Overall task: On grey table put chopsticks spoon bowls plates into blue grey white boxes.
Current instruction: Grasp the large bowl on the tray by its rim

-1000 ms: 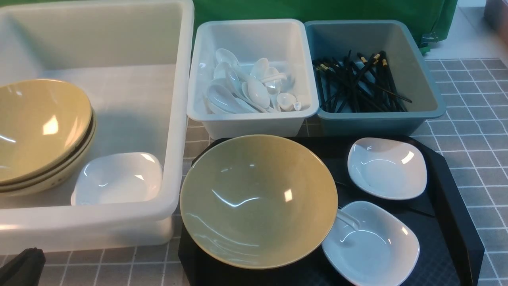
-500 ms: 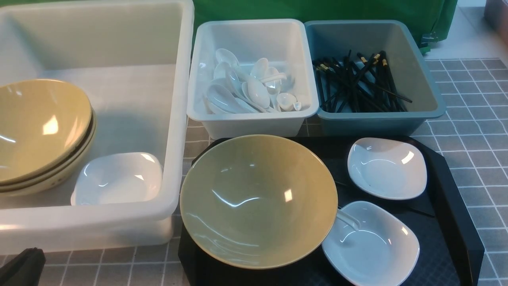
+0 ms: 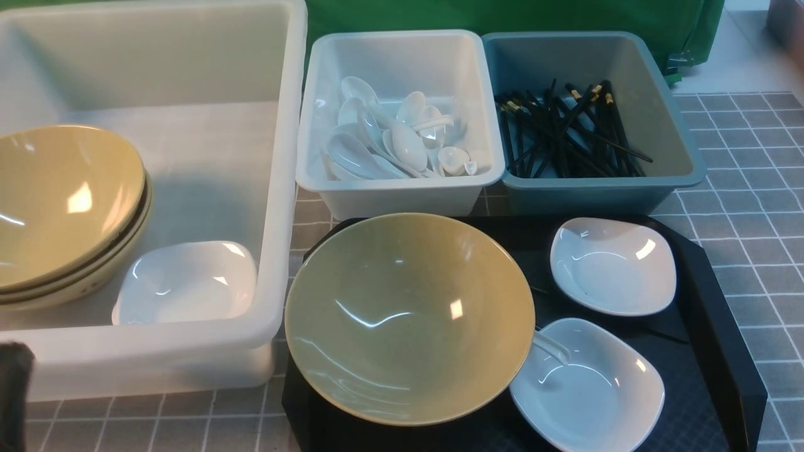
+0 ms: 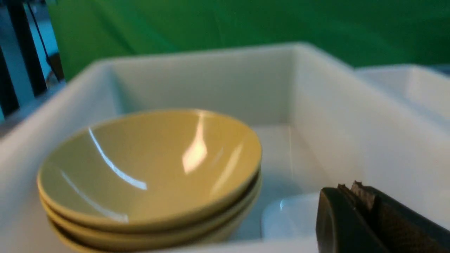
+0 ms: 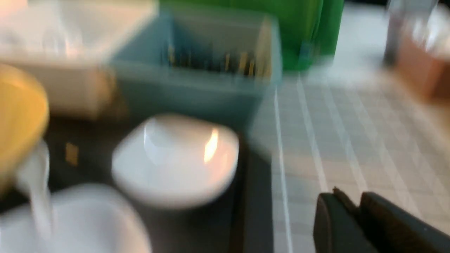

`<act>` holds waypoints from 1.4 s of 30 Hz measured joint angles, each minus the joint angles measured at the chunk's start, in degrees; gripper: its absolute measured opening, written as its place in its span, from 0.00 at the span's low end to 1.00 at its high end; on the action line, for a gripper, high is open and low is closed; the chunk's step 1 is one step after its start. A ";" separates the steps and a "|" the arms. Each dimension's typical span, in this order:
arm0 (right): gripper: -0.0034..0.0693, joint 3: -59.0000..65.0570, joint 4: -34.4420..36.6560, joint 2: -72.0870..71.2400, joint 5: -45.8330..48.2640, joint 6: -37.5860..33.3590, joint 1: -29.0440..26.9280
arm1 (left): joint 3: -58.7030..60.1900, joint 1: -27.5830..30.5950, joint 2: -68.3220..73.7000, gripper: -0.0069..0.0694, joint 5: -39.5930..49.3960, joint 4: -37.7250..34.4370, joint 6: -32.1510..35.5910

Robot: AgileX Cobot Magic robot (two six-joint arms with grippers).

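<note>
Left hand (image 4: 346, 188) shut, empty; just beyond it large tub (image 4: 351, 116) held stacked bowls (image 4: 147, 168), one plate (image 4: 291, 218). Right hand (image 5: 355, 203) blurred, opening unclear; ahead of it blue-grey box (image 5: 197, 95) held chopsticks (image 5: 211, 59); white box (image 3: 402, 185) beside held spoons (image 3: 389, 141).

Front view high, forward; left wrist low, close; shared large tub (image 3: 290, 163)

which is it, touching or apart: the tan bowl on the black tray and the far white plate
Apart. The front view shows a strip of black tray between the tan bowl and the far white plate.
</note>
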 joint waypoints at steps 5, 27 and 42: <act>0.23 0.00 0.00 0.00 -25.55 6.21 0.00 | 0.00 0.00 0.00 0.08 -20.49 0.00 -0.12; 0.21 -27.52 1.05 13.36 -3.12 -0.32 0.00 | -41.60 -0.72 22.57 0.08 2.77 7.34 -18.02; 0.09 -27.52 10.15 23.87 29.68 -7.55 3.85 | -56.61 -26.18 58.03 0.08 44.14 -22.13 8.17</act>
